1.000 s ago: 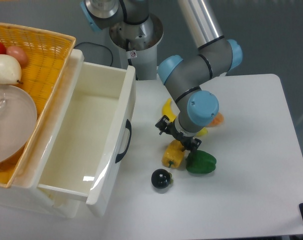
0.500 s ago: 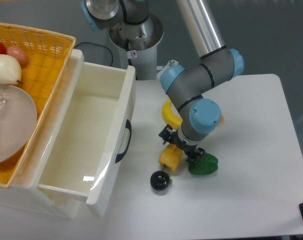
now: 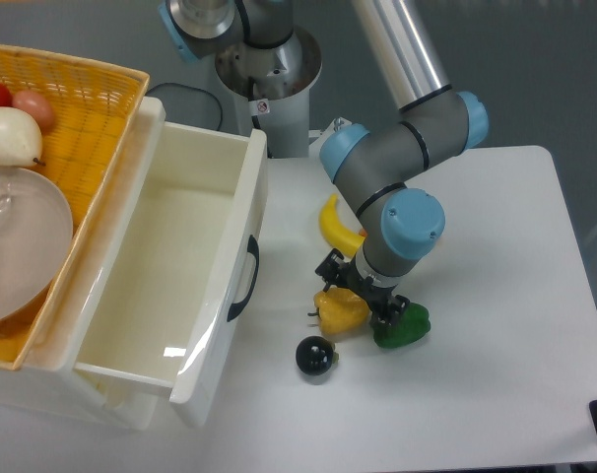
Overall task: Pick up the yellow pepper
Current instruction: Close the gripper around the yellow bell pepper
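Observation:
The yellow pepper (image 3: pixel 338 313) lies on the white table (image 3: pixel 496 256), just right of the open drawer. My gripper (image 3: pixel 360 288) hangs low right over its upper right side, pointing down, with the jaws apart. One finger sits at the pepper's upper left and the other at its right, against the green pepper (image 3: pixel 405 326). The wrist hides the top of the yellow pepper, so I cannot see whether the fingers touch it.
A black round fruit (image 3: pixel 315 356) sits just below the yellow pepper. A yellow banana (image 3: pixel 334 226) lies behind the gripper. The open white drawer (image 3: pixel 180 256) juts out on the left, beside a yellow basket (image 3: pixel 72 108) holding fruit and a bowl.
The gripper has moved down and slightly right, closer to the table over the yellow pepper. The pepper has shifted a little and now looks wider. More of the banana is uncovered.

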